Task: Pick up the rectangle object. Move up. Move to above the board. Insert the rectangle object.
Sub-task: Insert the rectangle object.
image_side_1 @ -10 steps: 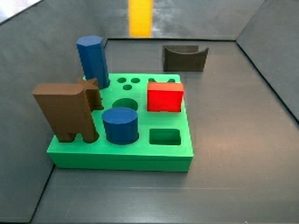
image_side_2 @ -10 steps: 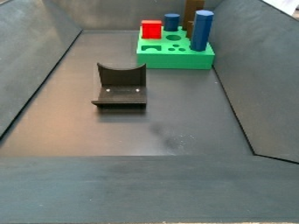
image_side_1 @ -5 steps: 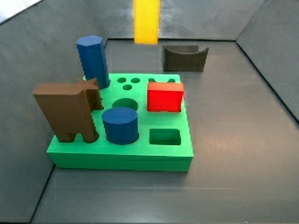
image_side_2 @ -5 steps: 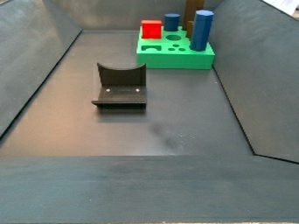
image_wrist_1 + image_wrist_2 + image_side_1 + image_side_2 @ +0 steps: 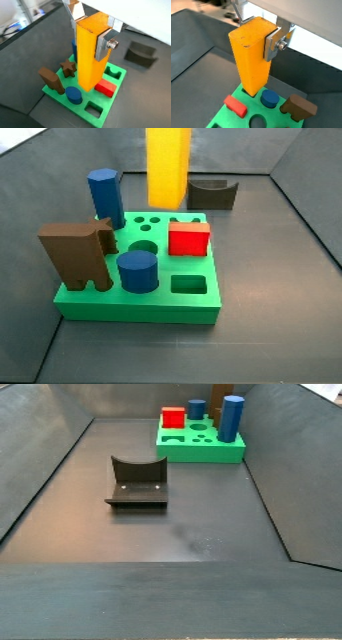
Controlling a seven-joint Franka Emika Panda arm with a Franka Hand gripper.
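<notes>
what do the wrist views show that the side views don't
Only the wrist views show the claw, shut on the rectangle object over the board, plus the whole star-shaped block. The side views and one wrist view show the whole dark arch block on the floor. Both show the board, red cube, blue pegs and brown block.
</notes>
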